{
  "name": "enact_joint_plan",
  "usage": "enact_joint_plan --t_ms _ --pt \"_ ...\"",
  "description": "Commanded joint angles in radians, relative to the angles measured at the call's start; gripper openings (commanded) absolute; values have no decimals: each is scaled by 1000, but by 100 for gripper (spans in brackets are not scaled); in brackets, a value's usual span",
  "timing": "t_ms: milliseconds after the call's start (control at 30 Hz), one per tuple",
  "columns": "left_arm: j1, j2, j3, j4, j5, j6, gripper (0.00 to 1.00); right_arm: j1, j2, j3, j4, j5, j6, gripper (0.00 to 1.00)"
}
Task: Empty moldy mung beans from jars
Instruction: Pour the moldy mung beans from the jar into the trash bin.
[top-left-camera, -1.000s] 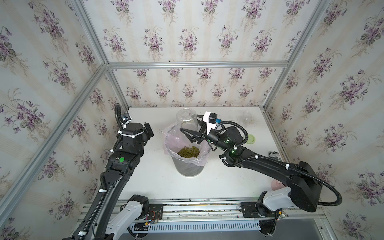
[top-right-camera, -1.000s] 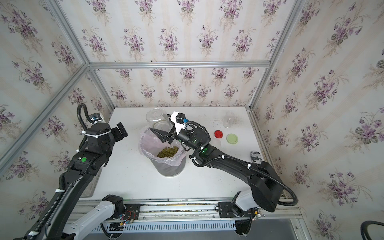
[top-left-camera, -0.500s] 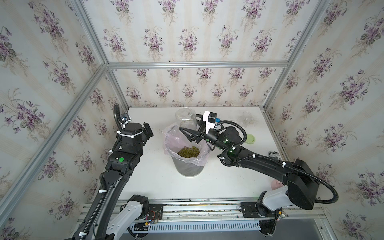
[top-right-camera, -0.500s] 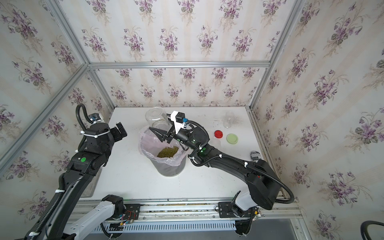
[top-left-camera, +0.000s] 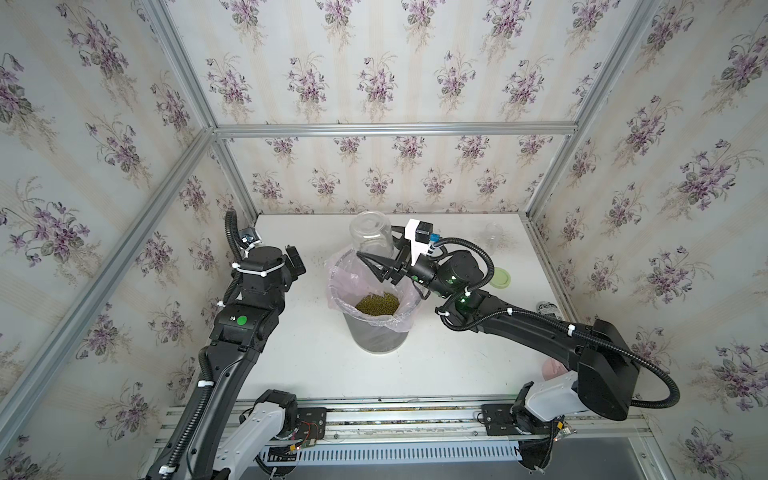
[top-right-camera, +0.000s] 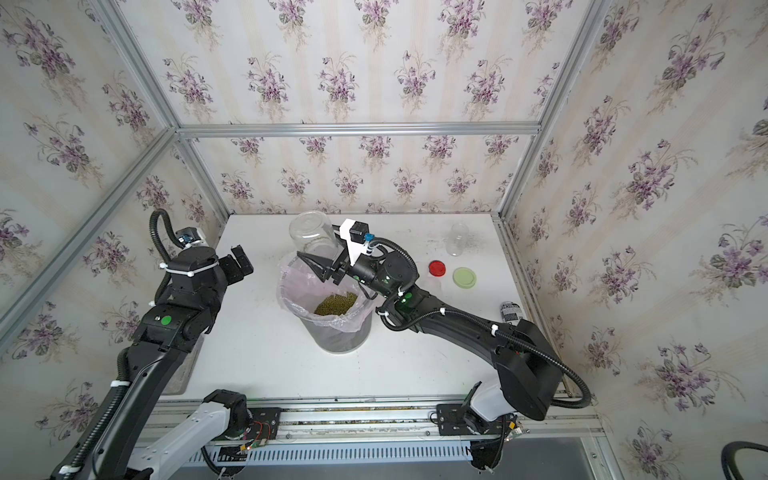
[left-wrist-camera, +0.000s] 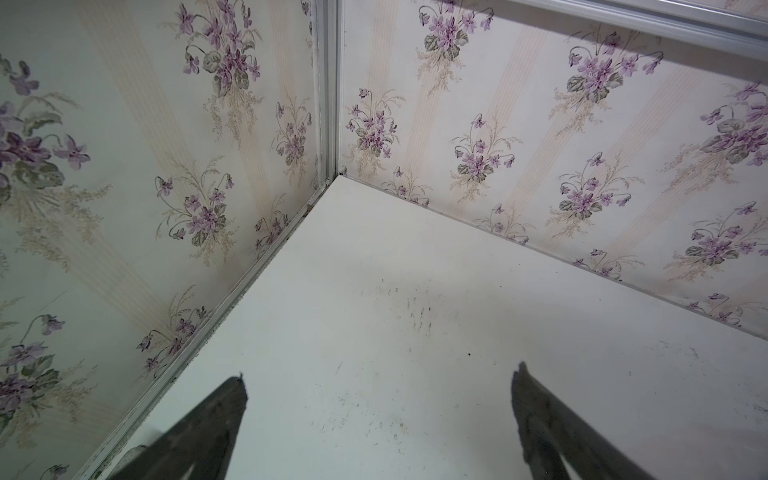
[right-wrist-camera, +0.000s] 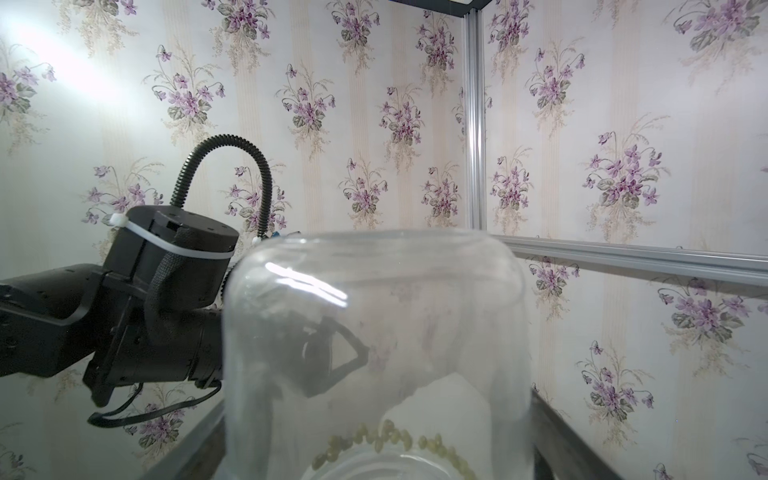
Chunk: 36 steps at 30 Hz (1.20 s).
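Right tool (top-left-camera: 374, 254): clenched on a clear jar (top-left-camera: 370, 232), one black finger across the glass wall in both top views.
Clear jar: lidless, tipped base-up, mouth down over the far rim of the bin (top-left-camera: 376, 338). Nearly empty; in the right wrist view a thin row of mung beans (right-wrist-camera: 386, 432) at the mouth.
Bin: grey, pink liner (top-left-camera: 345, 274) folded over the rim, standing about mid-table. Olive-green heap of mung beans inside, on the liner, in both top views.
Left tool (left-wrist-camera: 380, 374): released, fingers spread wide, nothing between them. Hanging above bare table (left-wrist-camera: 415, 270) near the far left corner, well apart from the bin.
Toward the right edge of the table: red lid (top-right-camera: 437, 268) and pale green lid (top-right-camera: 464, 277), flat, just beside each other, not touching.
Near the far right corner: second clear jar (top-right-camera: 458, 239), upright, lidless, with dark specks on the table beside it.
At the right edge: printed can (top-right-camera: 512, 311), partly hidden by the right arm.
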Motion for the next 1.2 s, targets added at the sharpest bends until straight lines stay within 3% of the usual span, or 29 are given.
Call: enact_joint_plan --t_ms 0,100,200,300,400,500,600,667,700,767,867,900,967,1067,1167 --pt "7 2 3 30 10 -26 100 -2 -41 -59 130 -34 27 10" --pt "9 -6 -5 34 5 -30 100 -9 10 10 28 34 -6 10" --pt "12 1 0 33 21 -28 100 -9 -61 -99 221 -46 74 10" --pt "15 -2 -4 36 16 -32 100 -16 -1 -18 130 5 31 9" --pt "17 1 -3 34 25 -28 100 -20 -50 -80 226 -55 78 10" --pt "18 -5 -5 38 18 -30 100 -24 2 22 69 -25 40 9" --pt "23 0 -1 36 30 -27 100 -21 -50 -68 202 -75 92 9" --pt "23 -7 -8 39 27 -31 100 -23 6 14 67 -10 48 9" --pt "24 -5 -6 40 27 -33 100 -34 6 22 55 -38 70 9" --pt "27 0 -2 38 36 -29 100 -27 -49 -71 204 -91 110 9" --pt "29 -3 -6 40 33 -34 100 -18 4 24 43 -5 43 8" --pt "33 1 -5 40 39 -36 100 -28 -4 24 37 -35 60 8" --pt "37 8 2 39 55 -35 100 -24 -55 -73 209 -73 108 9" --pt "39 -2 -6 42 46 -36 100 -27 4 23 58 -13 70 8" --pt "41 -3 -2 41 51 -29 100 -20 -51 -80 214 -70 118 9"
